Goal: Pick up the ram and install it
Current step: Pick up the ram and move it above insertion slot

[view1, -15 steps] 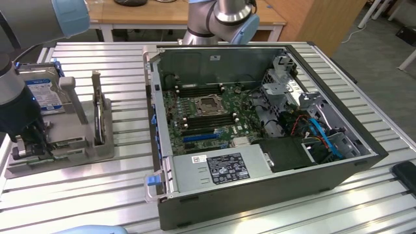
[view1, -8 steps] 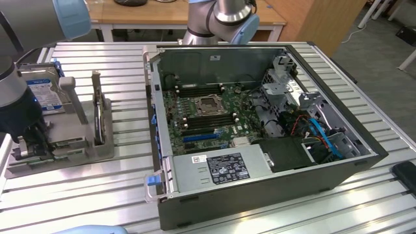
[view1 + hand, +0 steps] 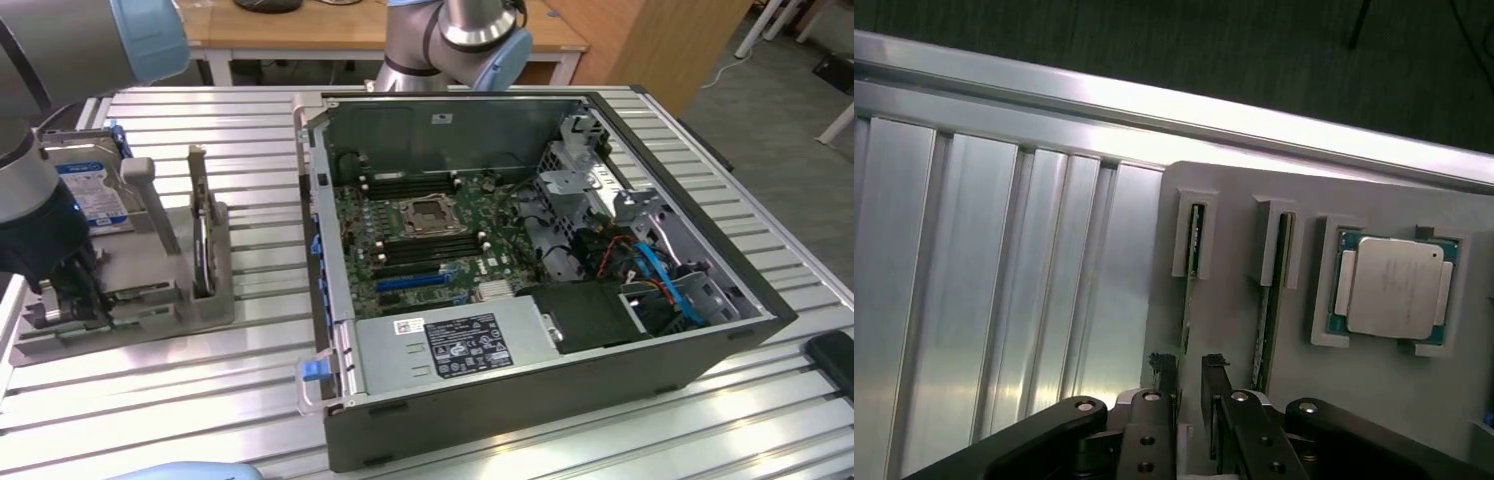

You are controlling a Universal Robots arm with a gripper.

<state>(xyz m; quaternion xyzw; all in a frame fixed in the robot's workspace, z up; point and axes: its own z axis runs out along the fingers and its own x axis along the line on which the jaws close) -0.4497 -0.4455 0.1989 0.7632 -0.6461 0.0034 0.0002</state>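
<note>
Jaws spread, straddling the ram (image 3: 1187, 315), which stands on edge in its slot on the grey holder (image 3: 1234, 200); can't tell if they touch it. Second stick (image 3: 1272, 300) just beside it, processor (image 3: 1394, 287) past that. Arm (image 3: 40, 235) low over the holder at the exterior view's left, open case (image 3: 441, 120) on the slatted desk (image 3: 267, 140).

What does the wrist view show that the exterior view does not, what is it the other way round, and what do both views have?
Wrist view: the ram standing on edge in a slot, with the open jaws on either side of it, a second stick beside it, and the silver processor in its pocket.
Exterior view: the open computer case with its motherboard, and the blue-labelled hard drive.
Both: the grey holder, the slatted table and the gripper.
</note>
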